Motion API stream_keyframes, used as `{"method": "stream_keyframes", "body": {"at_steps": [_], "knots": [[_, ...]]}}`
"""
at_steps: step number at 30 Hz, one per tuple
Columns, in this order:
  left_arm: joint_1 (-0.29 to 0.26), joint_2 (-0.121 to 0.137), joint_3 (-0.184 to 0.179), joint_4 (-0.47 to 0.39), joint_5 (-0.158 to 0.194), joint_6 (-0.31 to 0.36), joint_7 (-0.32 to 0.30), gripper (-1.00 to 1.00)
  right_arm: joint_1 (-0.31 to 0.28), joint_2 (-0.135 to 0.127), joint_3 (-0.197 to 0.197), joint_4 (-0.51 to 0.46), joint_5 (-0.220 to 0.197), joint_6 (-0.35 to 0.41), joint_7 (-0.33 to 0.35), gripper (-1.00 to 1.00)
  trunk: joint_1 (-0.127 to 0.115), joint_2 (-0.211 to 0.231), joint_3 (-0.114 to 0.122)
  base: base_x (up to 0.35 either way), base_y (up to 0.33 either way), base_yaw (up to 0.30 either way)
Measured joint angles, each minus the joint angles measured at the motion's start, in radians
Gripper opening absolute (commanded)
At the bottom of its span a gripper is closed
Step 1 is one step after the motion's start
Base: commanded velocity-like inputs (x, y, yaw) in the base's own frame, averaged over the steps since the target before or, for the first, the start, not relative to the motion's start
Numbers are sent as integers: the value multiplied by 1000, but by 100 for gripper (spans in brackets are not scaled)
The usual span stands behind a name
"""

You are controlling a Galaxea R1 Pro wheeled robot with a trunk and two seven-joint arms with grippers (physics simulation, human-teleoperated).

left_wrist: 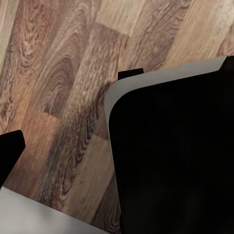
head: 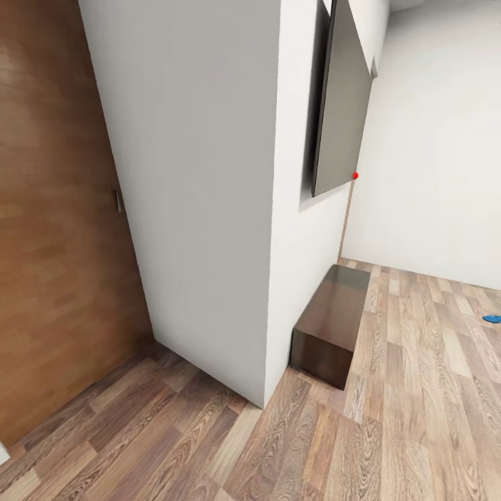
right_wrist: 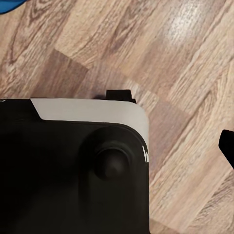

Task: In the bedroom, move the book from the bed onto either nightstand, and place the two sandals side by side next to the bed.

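Gripper states: can't tell for either; both wrist cams look down at the plank floor (left_wrist: pixel 63 73) past the robot's base. Blue sandal (head: pixel 492 318) at the head view's right edge. Steer right round the white wall corner (head: pixel 275 209), clear of the dark cabinet (head: pixel 332 320).

Cabinet (head: pixel 332 325) against wall corner (head: pixel 271 278); sandal (head: pixel 492 318) far right on floor (head: pixel 417 417)

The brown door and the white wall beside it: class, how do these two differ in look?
The door is brown with wood grain; the wall is plain white. The door carries a small metal fitting on its edge; the wall is bare. Both rise upright from the wood-plank floor.
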Motion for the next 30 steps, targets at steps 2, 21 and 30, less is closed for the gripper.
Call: {"method": "stream_keyframes", "body": {"at_steps": [2,21,30], "knots": [[0,0,0,0,0,0,0,100,0,0,0,0,0,0,0,100,0,0,0,0,0,-119],[0,0,0,0,0,1,0,100,0,0,1,1,0,0,0,100,0,0,0,2,0,-89],[0,0,0,0,0,0,0,100,0,0,1,2,0,0,0,100,0,0,0,73,0,-12]]}}
